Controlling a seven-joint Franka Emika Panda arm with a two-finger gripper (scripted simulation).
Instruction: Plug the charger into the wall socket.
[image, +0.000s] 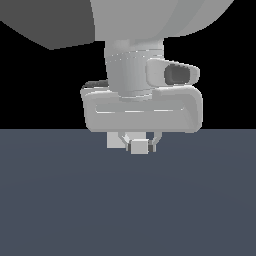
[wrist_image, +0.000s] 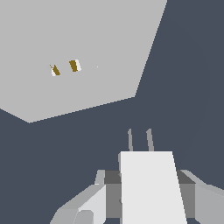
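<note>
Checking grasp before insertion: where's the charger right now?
The charger sits between the end effector fingers, mid exterior view, above the floor; in the wrist view its prongs point toward the wall socket.

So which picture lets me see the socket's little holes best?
The wrist view. There the socket fills much of the picture as a big pale plate, and its two small brownish holes show plainly, with the charger and its two prongs in front, apart from it. The exterior view shows no socket holes, only part of the plate behind the gripper holding the charger.
</note>
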